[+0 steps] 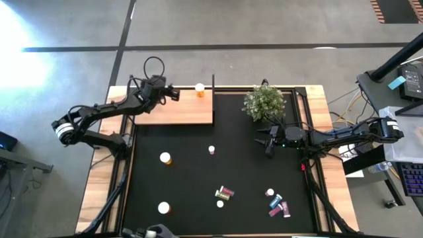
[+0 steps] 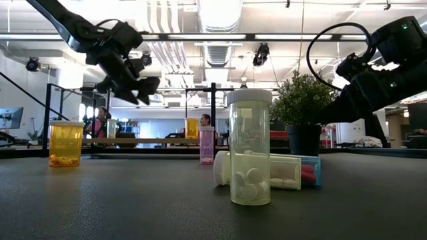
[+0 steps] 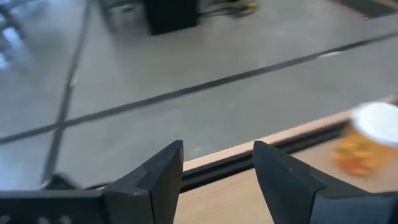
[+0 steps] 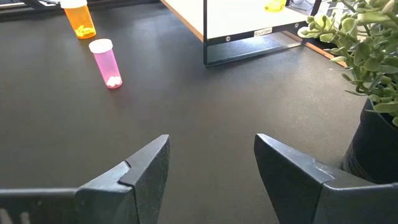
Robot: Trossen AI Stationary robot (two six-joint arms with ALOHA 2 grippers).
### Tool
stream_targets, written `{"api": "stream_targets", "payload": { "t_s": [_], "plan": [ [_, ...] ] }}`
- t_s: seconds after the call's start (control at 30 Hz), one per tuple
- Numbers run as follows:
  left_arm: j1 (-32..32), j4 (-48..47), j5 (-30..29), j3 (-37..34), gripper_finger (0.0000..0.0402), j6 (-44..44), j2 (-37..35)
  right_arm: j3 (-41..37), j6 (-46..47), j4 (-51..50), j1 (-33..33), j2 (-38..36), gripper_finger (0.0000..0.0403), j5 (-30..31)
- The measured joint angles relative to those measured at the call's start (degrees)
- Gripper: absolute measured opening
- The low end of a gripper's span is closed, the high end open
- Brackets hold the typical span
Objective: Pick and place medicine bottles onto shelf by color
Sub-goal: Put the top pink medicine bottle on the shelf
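Note:
The shelf (image 1: 175,109) lies at the table's far left, and one orange bottle (image 1: 199,89) stands upright on its far right corner. My left gripper (image 1: 174,94) hovers open above the shelf, just left of that bottle (image 3: 367,140), with nothing between its fingers (image 3: 217,152). My right gripper (image 1: 267,143) waits open and empty (image 4: 211,146) beside the plant's pot. On the black mat (image 1: 192,178), an orange bottle (image 1: 165,158) and a pink one (image 1: 211,150) stand upright. Another orange bottle (image 1: 163,208) stands near the front edge.
A bushy green plant (image 1: 264,102) in a dark pot stands at the far right. Several bottles lie in two clusters near the front (image 1: 225,194) and front right (image 1: 276,201). A thin black post (image 1: 213,82) rises at the shelf's right edge. The mat's middle holds the upright pink bottle.

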Motion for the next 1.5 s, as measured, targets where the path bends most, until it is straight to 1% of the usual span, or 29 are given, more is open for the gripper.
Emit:
{"api": "stream_targets", "payload": {
  "t_s": [0.13,0.27,0.5,0.67,0.83,1.0,1.17,1.3,1.5],
  "plan": [
    [-3.3,1.2,3.4,0.0,0.0179,4.5,0.0,0.0,0.0,0.0,0.0,0.0,0.0224,0.0],
    [-7.3,2.8,4.3,-0.2,0.0179,9.8,0.0,0.0,0.0,0.0,0.0,0.0,0.0224,0.0],
    [-14.9,4.2,4.3,-0.7,0.0179,10.4,0.1,0.0,0.0,0.0,0.0,0.0,0.0224,0.0],
    [-24.7,4.3,4.3,-1.3,0.0179,9.6,0.1,0.0,0.0,0.0,0.0,0.0,0.0224,0.0],
    [-35.6,4.5,3.0,-1.2,0.0179,5.6,0.2,0.0,0.0,0.0,0.0,0.0,0.0224,0.0],
    [-45.5,8.3,-0.5,-1.1,0.0179,5.0,4.3,0.0,0.0,0.0,0.0,0.0,0.0224,0.0],
    [-51.4,13.4,-5.7,0.2,0.0179,3.5,11.8,0.0,0.0,0.0,0.0,0.0,0.0224,0.0],
    [-53.7,16.2,-8.0,1.7,0.0193,2.6,16.9,0.0,0.0,0.0,0.0,0.0,0.0224,0.0],
    [-54.7,16.5,-8.4,5.0,0.0250,2.8,22.0,0.0,0.0,0.0,0.0,0.0,0.0224,0.0]
  ]
}}
